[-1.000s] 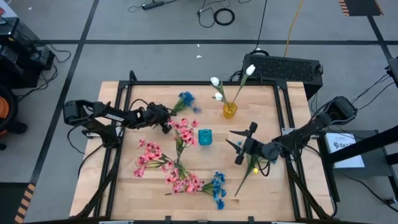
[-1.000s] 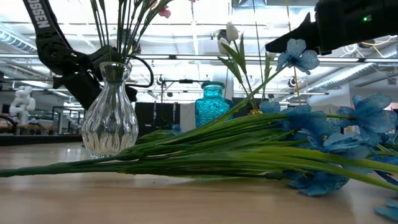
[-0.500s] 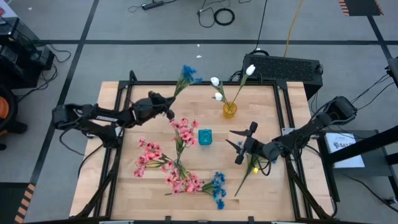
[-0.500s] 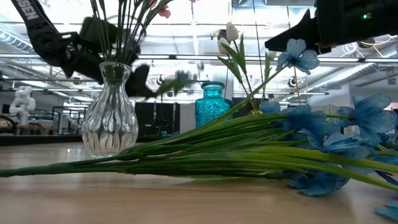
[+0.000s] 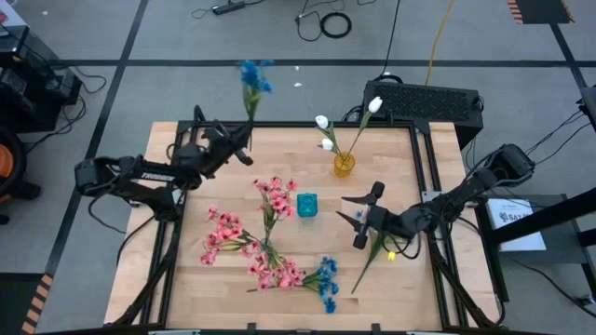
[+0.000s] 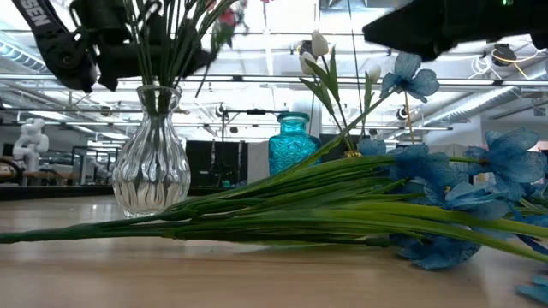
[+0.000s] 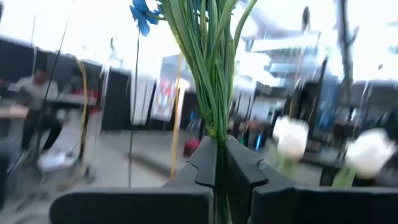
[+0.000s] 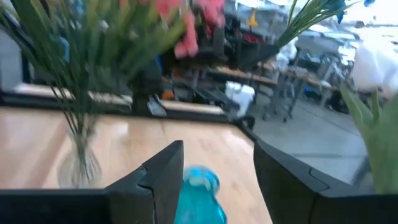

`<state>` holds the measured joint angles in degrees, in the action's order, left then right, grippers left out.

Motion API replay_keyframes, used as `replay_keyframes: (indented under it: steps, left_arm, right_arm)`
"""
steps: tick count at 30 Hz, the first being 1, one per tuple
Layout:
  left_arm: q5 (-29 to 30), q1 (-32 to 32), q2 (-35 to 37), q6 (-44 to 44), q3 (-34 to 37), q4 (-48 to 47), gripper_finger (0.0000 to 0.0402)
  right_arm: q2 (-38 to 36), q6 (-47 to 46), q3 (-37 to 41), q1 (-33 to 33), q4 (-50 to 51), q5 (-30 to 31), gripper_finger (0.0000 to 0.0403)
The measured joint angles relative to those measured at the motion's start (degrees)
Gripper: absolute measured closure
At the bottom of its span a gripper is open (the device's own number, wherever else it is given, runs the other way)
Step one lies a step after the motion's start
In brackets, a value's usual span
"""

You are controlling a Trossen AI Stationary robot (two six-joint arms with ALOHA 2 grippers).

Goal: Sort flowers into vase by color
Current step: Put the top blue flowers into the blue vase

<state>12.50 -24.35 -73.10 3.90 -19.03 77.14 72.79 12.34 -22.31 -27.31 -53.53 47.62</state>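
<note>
The left tool (image 7: 219, 163) is clamped on the green stems of a blue spray (image 5: 251, 76), held upright near the far left corner of the bench (image 5: 214, 288) with its blossoms raised over the bench's far edge. The grip sits partway up the stems, so the long top-heavy spray could swing or slip between the fingers during a fast move. It is well apart from the blue vase (image 5: 306, 205) at mid-bench. That vase looks small and narrow-mouthed; a bundle of several stems may catch its rim and tip it. The clear vase (image 6: 151, 162) of pink flowers (image 5: 272, 197) stands near it, and a trailing stem could snag those blossoms. The yellow vase (image 5: 345, 165) with white buds (image 5: 323, 123) stands just beyond. The right tool (image 8: 214, 165) hangs with its fingers apart near the blue vase, over the right half of the bench, well clear of the left arm. More blue sprays (image 5: 326, 279) lie loose on the near part of the bench.
</note>
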Motion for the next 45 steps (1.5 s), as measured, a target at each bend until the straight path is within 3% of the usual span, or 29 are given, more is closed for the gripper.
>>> replay_keyframes:
  steps: [7,16,21,25,29,32,40,45]
  left_arm:
    - [-6.19,-2.47,0.39,0.20,-0.35,13.04,0.0385]
    - [-12.34,-3.16,1.16,2.33,-5.65,12.84,0.0381]
    - [-21.22,-4.42,1.20,7.81,-12.83,12.92,0.0380]
    - [-27.23,-5.94,1.20,12.55,-19.24,11.82,0.0380]
    - [-32.05,-6.42,1.20,15.30,-24.33,9.43,0.0380]
    - [-34.79,-6.02,1.18,15.32,-27.28,6.71,0.0380]
    - [-36.49,-1.92,-0.19,14.87,-31.27,5.37,0.0379]
    - [-36.75,0.86,-1.20,13.14,-32.74,3.88,0.0379]
  right_arm:
    - [-1.00,9.33,-4.68,0.80,-5.05,-1.81,0.0216]
    - [-4.62,20.37,-22.94,7.97,16.85,-5.56,0.0216]
    - [-5.94,24.68,-36.68,15.98,36.14,-16.17,0.0216]
    - [-6.12,21.73,-47.18,25.52,48.97,-30.88,0.0216]
    - [-4.36,9.56,-51.14,35.50,44.76,-50.13,0.0216]
    - [-0.87,1.19,-51.38,38.75,38.39,-57.98,0.0216]
    - [10.71,-3.22,-53.07,38.34,28.43,-60.03,0.0216]
    - [17.16,-4.36,-59.48,38.14,31.51,-60.00,0.0216]
